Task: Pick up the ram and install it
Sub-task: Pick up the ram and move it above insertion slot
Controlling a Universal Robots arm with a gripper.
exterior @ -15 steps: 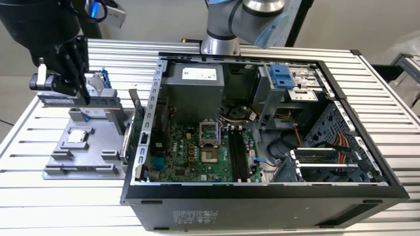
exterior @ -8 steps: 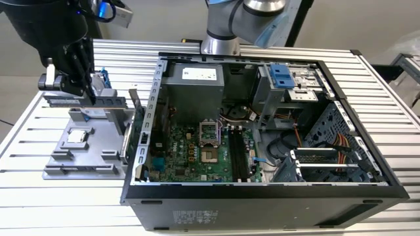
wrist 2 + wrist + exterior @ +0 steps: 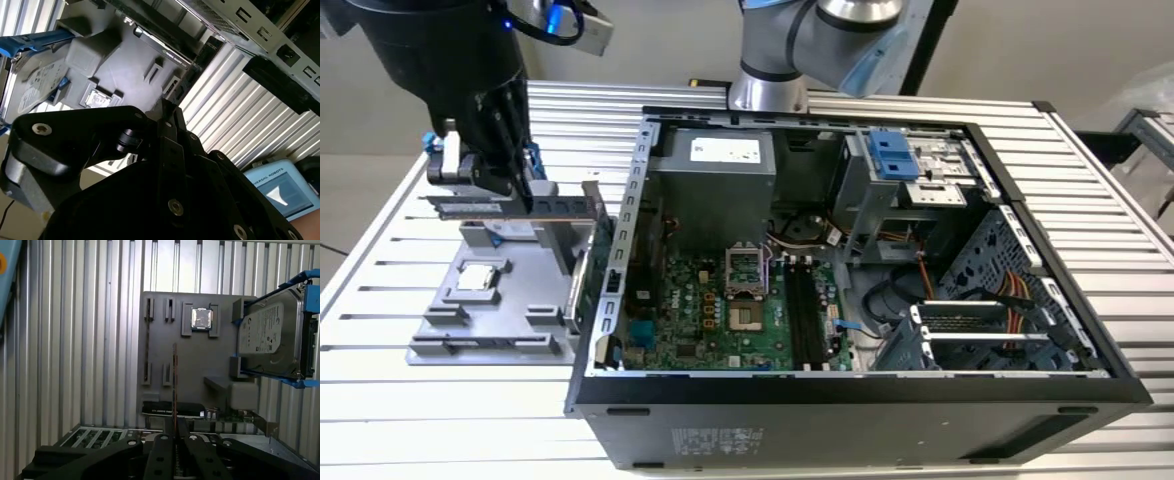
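The case's (image 3: 854,425) side wall is standing just beside the tray (image 3: 520,305), leaving only a narrow strip of table (image 3: 374,290) between them. On the exterior view's left of the tray the ribbed table is lying open. The case is lying with its open side up, and the black slots (image 3: 803,310) are running along the motherboard, close to a bundle of cables.

The gripper (image 3: 500,190) is hanging over the tray's rear part. Its fingers are clamping together on the ram (image 3: 507,207) and holding it level above the tray. The ram's end toward the case is sitting near the wall's rim.

In the first wrist view the ram is showing edge-on as a thin line running out from between the fingertips (image 3: 165,440), over the tray's middle. The chip (image 3: 202,319) is resting in its recess. The drive (image 3: 270,340) in its blue frame is standing at the tray's edge, apart from the ram.
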